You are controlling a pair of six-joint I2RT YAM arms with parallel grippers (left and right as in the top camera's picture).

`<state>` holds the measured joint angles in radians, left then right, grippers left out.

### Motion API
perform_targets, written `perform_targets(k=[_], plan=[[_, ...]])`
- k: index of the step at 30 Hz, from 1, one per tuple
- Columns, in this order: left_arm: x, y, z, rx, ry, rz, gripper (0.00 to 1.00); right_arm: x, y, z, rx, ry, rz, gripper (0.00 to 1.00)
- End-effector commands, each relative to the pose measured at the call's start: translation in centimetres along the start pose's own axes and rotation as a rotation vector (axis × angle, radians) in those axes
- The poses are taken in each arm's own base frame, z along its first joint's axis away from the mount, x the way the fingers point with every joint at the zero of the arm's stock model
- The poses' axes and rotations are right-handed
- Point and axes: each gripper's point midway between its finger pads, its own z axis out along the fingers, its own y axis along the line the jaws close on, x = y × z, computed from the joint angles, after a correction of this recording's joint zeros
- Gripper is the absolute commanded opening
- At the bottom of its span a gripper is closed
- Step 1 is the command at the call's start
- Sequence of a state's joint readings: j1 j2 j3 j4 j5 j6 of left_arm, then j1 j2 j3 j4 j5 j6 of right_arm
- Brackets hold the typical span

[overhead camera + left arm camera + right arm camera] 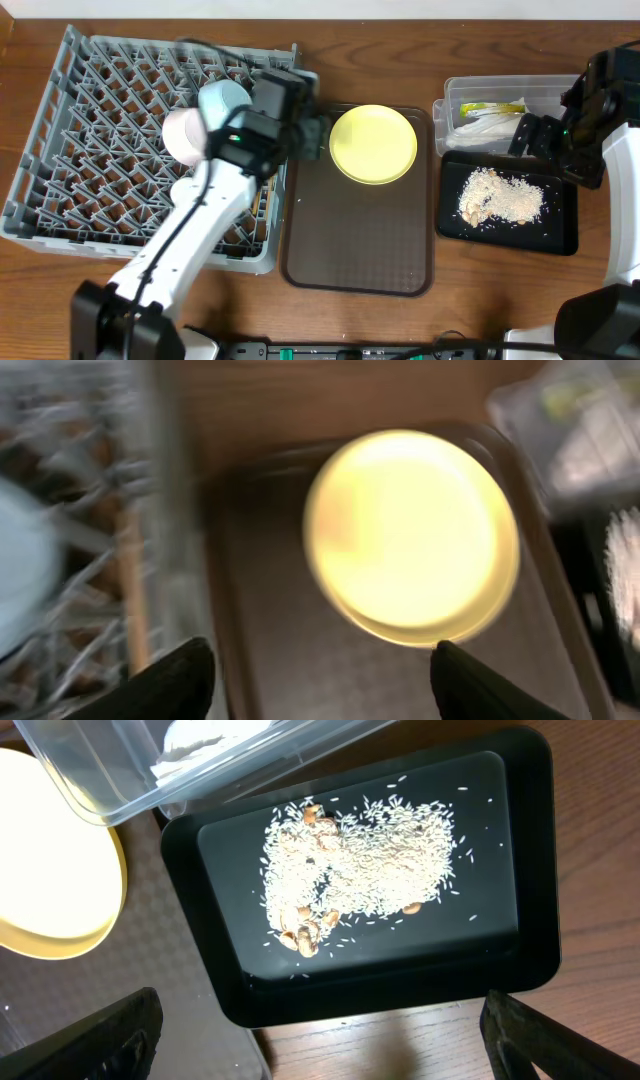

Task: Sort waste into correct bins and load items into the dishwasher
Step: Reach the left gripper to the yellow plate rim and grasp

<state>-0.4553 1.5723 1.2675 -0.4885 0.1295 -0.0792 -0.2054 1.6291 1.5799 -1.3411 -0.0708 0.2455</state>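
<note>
The pale yellow plate (373,143) lies at the far end of the dark brown tray (360,240). My left gripper (317,135) is open and empty just left of the plate, over the tray's left edge; in the blurred left wrist view its fingers (325,680) stand wide below the plate (412,535). The white bowl (184,136) and light blue bowl (222,100) sit in the grey dish rack (90,130). My right gripper (530,137) is open and empty (325,1040) over the black tray (520,960) holding food scraps (355,860). The clear tub (500,95) holds the wrapper (492,108) and white paper (490,128). A wooden chopstick shows in the rack's right side.
The clear tub (200,765) stands right behind the black tray (560,235), both to the right of the brown tray. My left arm reaches across the rack's right side. Cables run along the front edge.
</note>
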Motion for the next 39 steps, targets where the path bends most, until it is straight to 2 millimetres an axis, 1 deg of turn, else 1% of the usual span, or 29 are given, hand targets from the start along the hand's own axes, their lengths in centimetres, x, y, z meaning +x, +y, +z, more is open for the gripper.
perform_targets(k=[1, 5, 9, 12, 14, 18, 20, 22, 24, 28, 30, 32, 34, 37, 38, 39], plan=[[1.8, -3.2, 2.6, 0.073, 0.066, 0.238, 0.72, -0.2, 0.3, -0.8, -0.01, -0.026, 0.002, 0.99], [4.0, -5.9, 5.6, 0.115, 0.122, 0.363, 0.73, -0.2, 0.3, -0.8, -0.01, -0.026, 0.003, 0.99], [5.7, -7.8, 8.5, 0.143, 0.15, 0.429, 0.73, -0.1, 0.3, -0.8, -0.01, -0.025, 0.002, 0.99], [7.0, -8.7, 10.4, 0.156, 0.174, 0.449, 0.73, -0.2, 0.3, -0.8, -0.01, -0.026, 0.002, 0.99], [8.2, -9.1, 11.7, 0.162, 0.205, 0.46, 0.73, -0.2, 0.3, -0.8, -0.01, -0.026, 0.002, 0.99], [10.6, -9.0, 13.1, 0.162, 0.276, 0.467, 0.73, -0.2, 0.3, -0.8, -0.01, -0.026, 0.002, 0.99], [11.9, -8.9, 13.4, 0.162, 0.321, 0.468, 0.72, -0.2, 0.3, -0.8, -0.009, -0.026, 0.002, 0.99], [13.2, -9.0, 13.1, 0.165, 0.37, 0.475, 0.68, -0.2, 0.3, -0.8, -0.009, -0.026, 0.002, 0.99], [14.4, -9.2, 12.6, 0.167, 0.416, 0.487, 0.63, -0.2, 0.3, -0.8, -0.009, -0.026, 0.002, 0.99], [16.2, -10.0, 11.8, 0.175, 0.48, 0.515, 0.48, -0.2, 0.3, -0.8, -0.01, -0.027, 0.002, 0.99], [16.6, -10.4, 11.6, 0.18, 0.488, 0.528, 0.4, -0.2, 0.3, -0.8, -0.01, -0.027, 0.002, 0.99], [16.8, -10.9, 11.5, 0.186, 0.488, 0.54, 0.35, -0.2, 0.3, -0.8, -0.01, -0.027, 0.002, 0.99], [16.9, -11.2, 11.5, 0.19, 0.488, 0.548, 0.33, -0.2, 0.3, -0.8, -0.009, -0.026, 0.002, 0.99], [16.9, -11.3, 11.4, 0.19, 0.489, 0.549, 0.24, -0.1, 0.3, -0.8, -0.01, -0.025, 0.002, 0.99], [16.9, -11.2, 11.5, 0.186, 0.488, 0.55, 0.14, -0.1, 0.3, -0.8, -0.01, -0.025, 0.002, 0.99], [16.8, -10.9, 11.5, 0.168, 0.486, 0.554, 0.08, -0.1, 0.3, -0.8, -0.01, -0.025, 0.002, 0.99]])
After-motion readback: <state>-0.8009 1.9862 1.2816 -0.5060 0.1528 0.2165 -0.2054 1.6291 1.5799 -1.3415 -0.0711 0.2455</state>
